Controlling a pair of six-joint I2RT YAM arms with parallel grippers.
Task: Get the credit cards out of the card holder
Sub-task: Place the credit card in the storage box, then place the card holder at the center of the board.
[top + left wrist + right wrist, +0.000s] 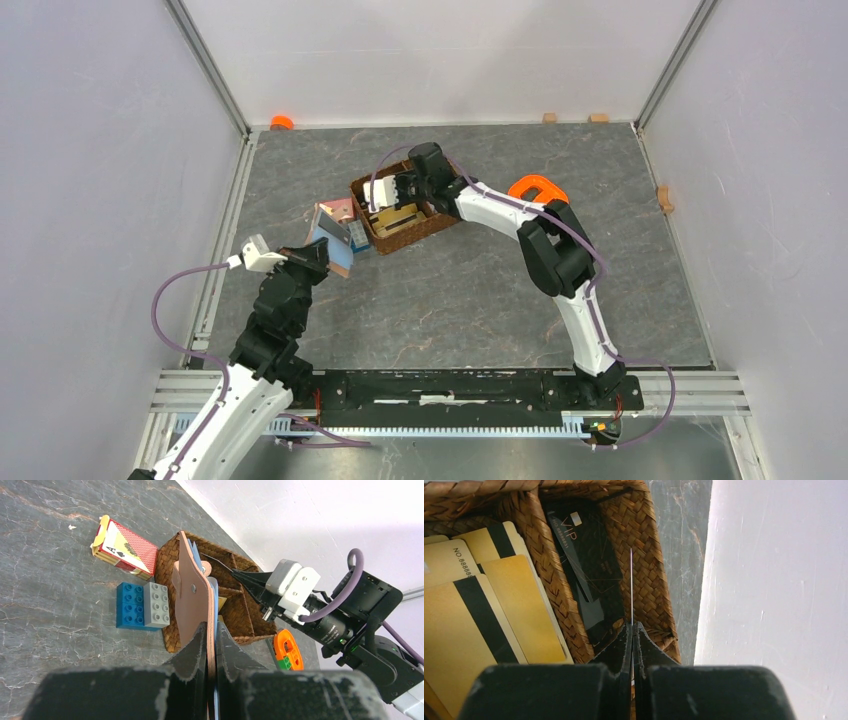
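My left end effector point(211, 630) is clenched on the card holder point(192, 592), which stands upright on edge with blue credit cards point(213, 591) peeking out along one side. In the top view it sits left of centre. The right end effector point(632, 630) lies up and to the right of it, pinched on a thin card point(631, 580) seen edge-on, long axis pointing away from the fingers. That card hangs above the wicker basket point(651, 570) compartment holding the black VIP card point(584, 565). I judge a drop comes next; the holder then lies lower left of the right arm.
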